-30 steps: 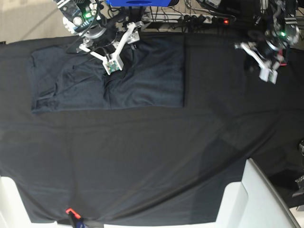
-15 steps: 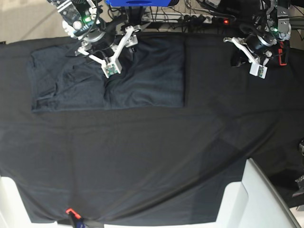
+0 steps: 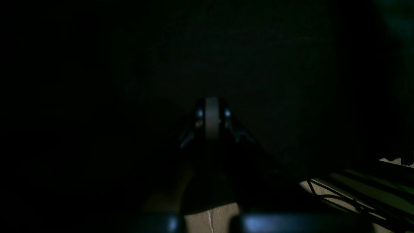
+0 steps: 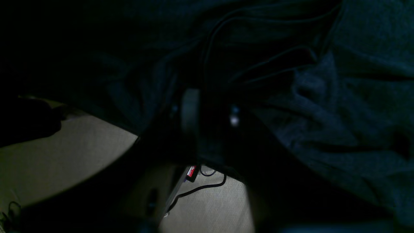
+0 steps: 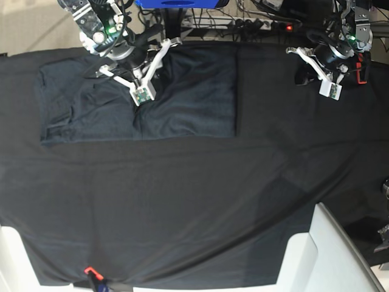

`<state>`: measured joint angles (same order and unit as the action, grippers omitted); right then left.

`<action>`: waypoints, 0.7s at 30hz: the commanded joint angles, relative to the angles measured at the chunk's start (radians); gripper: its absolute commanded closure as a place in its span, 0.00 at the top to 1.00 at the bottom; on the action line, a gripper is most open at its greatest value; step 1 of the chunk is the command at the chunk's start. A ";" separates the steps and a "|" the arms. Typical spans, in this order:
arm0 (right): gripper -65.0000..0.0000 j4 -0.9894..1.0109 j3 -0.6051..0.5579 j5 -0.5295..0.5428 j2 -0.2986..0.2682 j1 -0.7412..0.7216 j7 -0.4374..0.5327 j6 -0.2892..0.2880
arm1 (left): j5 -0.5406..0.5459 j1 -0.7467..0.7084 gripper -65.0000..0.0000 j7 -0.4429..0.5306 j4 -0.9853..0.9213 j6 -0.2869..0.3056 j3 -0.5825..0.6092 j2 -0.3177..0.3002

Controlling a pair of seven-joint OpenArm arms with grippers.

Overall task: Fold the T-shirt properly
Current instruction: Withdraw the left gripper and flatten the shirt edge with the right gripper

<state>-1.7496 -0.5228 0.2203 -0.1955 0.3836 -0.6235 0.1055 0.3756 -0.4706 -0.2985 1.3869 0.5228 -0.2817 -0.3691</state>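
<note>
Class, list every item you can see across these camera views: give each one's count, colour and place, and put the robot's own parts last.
T-shirt: one, charcoal grey, folded into a rectangle at the table's far left in the base view.
Table cloth: one, black, covering the whole table.
Power strip: one, dark with a red light, behind the table's far edge.
Blue object: one, blue, top edge of the base view.
White panels: two, white, at the near corners.
Left claw: one, white, shut, over the far right of the cloth.
Right claw: one, white, on the T-shirt near its far edge; grip unclear.
</note>
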 commanded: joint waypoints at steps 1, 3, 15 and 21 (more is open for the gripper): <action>0.08 -0.014 0.002 0.001 0.001 0.004 0.017 -0.002 | 0.015 0.000 0.00 0.020 0.012 0.001 -0.009 -0.015; 0.03 -0.014 0.002 0.001 0.001 0.005 0.017 -0.002 | 0.015 0.000 0.00 0.020 0.012 0.001 -0.009 -0.015; 0.01 -0.059 0.114 0.001 -0.002 0.070 0.015 0.041 | 0.015 0.000 0.00 0.020 0.010 0.001 -0.009 -0.017; 0.01 -0.071 0.131 0.001 0.000 0.078 -0.034 0.046 | 0.015 0.011 0.00 0.020 0.010 0.001 -0.004 -0.017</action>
<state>-1.7954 -0.3946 0.2207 -0.1955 0.4629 -0.6754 0.1497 0.3752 -0.4629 -0.2993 1.3853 0.5236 -0.2806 -0.3706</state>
